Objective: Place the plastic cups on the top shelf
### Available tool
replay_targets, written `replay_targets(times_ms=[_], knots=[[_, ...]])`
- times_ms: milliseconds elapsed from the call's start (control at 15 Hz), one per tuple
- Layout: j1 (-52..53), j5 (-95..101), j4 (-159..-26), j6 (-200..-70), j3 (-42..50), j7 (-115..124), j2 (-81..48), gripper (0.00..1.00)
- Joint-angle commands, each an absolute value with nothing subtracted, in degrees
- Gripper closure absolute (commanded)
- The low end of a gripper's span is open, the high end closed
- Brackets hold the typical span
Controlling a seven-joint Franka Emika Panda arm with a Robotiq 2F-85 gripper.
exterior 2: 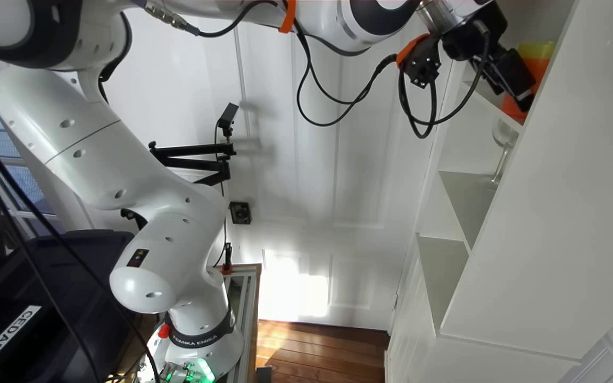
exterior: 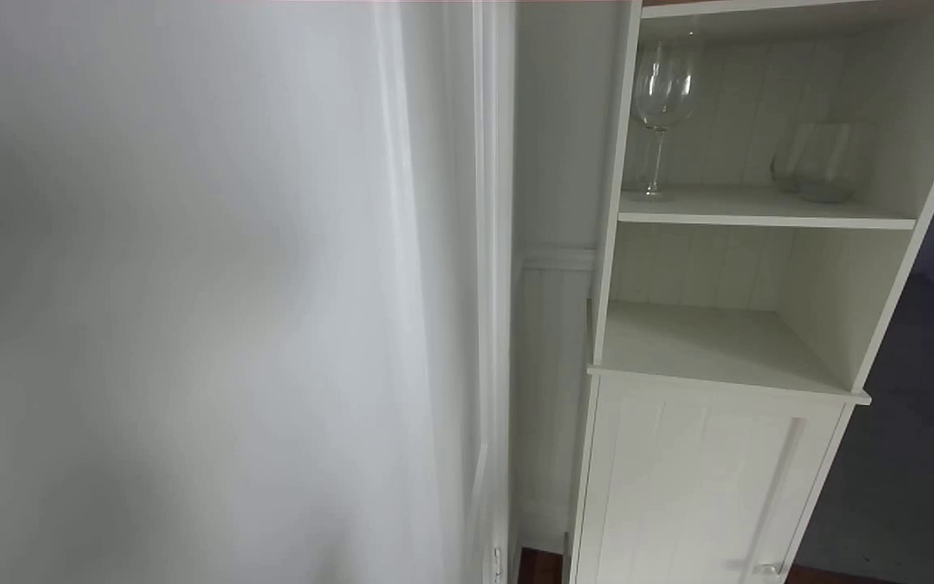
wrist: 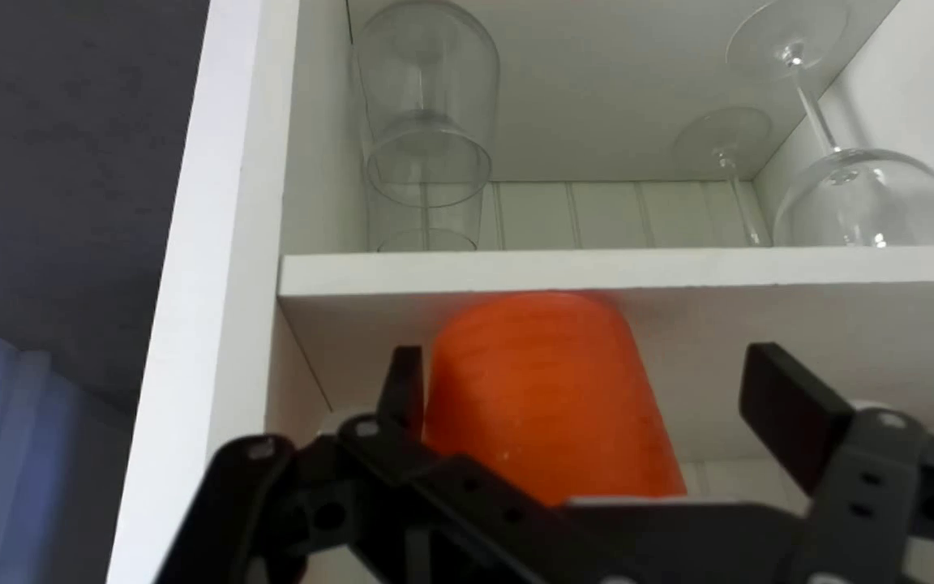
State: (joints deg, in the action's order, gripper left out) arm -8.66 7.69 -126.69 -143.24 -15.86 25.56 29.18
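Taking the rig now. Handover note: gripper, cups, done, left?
Gripper: open, one finger either side of the orange cup, clearly gapped on one side.
Cups: it stands upright on the top shelf, seemingly near the front edge. A yellow part shows above the orange in an exterior view, maybe a nested cup.
Done: orange cup on the shelf, not gripped.
Left: probably close the gripper on it. Whether more cups remain, these views don't tell.

Wine glass (exterior: pixel 663 99) upright; wooden floor (exterior 2: pixel 322 352) by white door (exterior 2: pixel 359 255); label (exterior 2: pixel 10 332) reading CEDAR.
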Motion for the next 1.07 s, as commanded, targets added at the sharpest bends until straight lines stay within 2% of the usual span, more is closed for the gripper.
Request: replay_targets(times_ms=[0, 133, 200, 333, 467, 533, 1000], knots=[[-9.4, 10.3, -124.4, -143.7, -16.2, 28.1, 27.0, 0.02], [-9.3, 10.8, -124.0, -143.9, -16.1, 28.3, 26.5, 0.11], [-9.3, 11.1, -124.0, -143.9, -16.0, 28.4, 26.4, 0.31], [-9.2, 11.4, -123.9, -144.0, -15.8, 28.5, 26.1, 0.36], [-9.2, 11.5, -123.9, -144.1, -15.7, 28.6, 26.0, 0.51], [-9.1, 11.5, -123.9, -144.1, -15.6, 28.5, 26.0, 0.55], [-3.4, 7.7, -125.1, -141.1, -11.4, 19.2, 30.6, 0.55]])
